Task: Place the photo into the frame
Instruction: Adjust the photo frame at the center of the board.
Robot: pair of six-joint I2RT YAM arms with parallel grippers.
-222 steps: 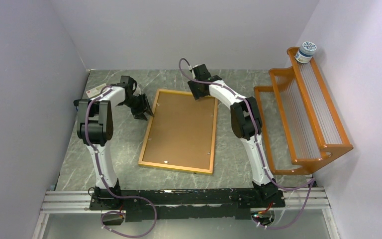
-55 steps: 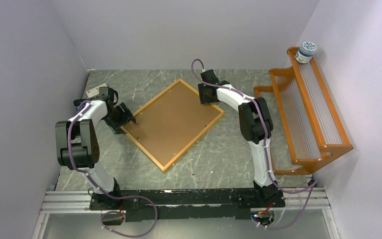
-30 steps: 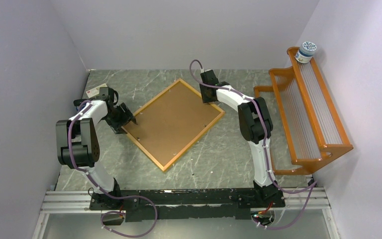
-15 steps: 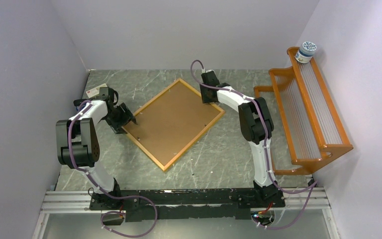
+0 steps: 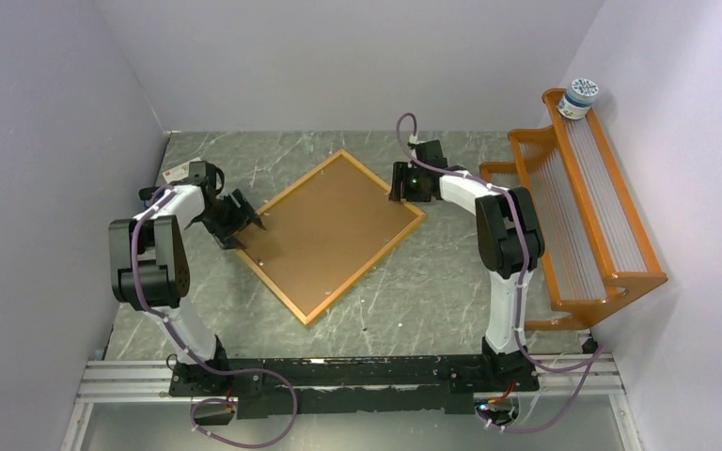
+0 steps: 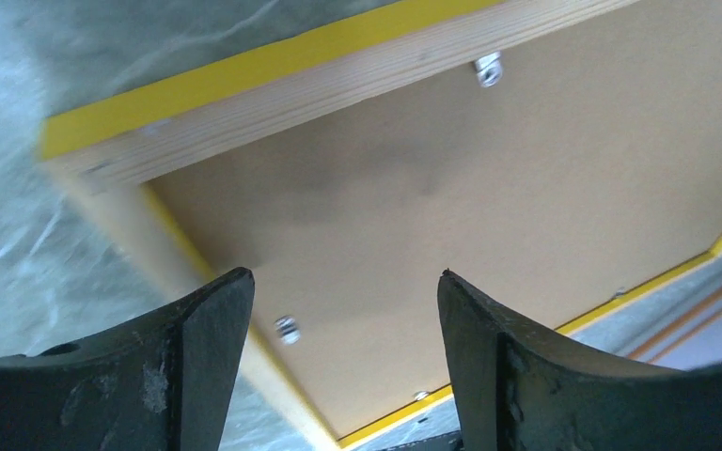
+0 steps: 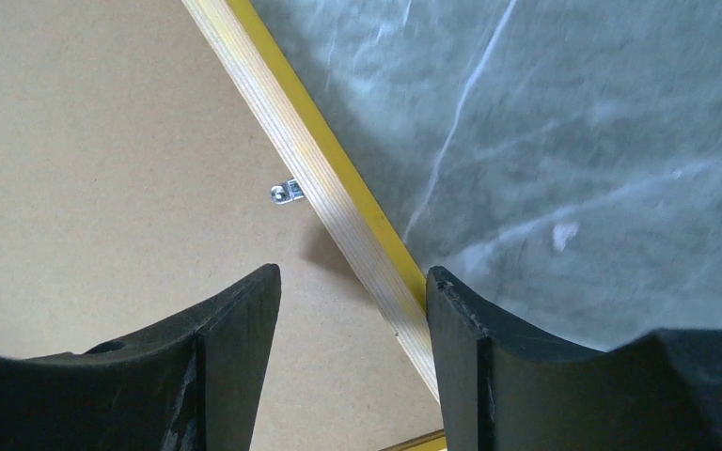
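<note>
The frame (image 5: 365,269) lies face down on the table, turned like a diamond, its brown backing panel (image 5: 329,230) facing up. The photo is hidden. My left gripper (image 5: 249,224) is at the frame's left corner and stands open; in the left wrist view its jaws (image 6: 343,274) are spread above the backing (image 6: 489,188), beside the yellow border (image 6: 273,80). My right gripper (image 5: 400,185) is open at the upper right edge, near the right corner. In the right wrist view the right gripper (image 7: 353,271) straddles the wooden edge (image 7: 320,178), with a metal clip (image 7: 287,193) just ahead and nothing gripped.
An orange slatted rack (image 5: 573,216) stands along the right wall with a small jar (image 5: 579,97) on its top end. A small card (image 5: 180,172) lies at the far left of the marbled table (image 5: 432,282).
My right arm has swung out to the right; its gripper slid along the frame's edge toward the right corner and closed slightly. The left gripper opened much wider. The frame has turned from nearly straight to a diamond.
</note>
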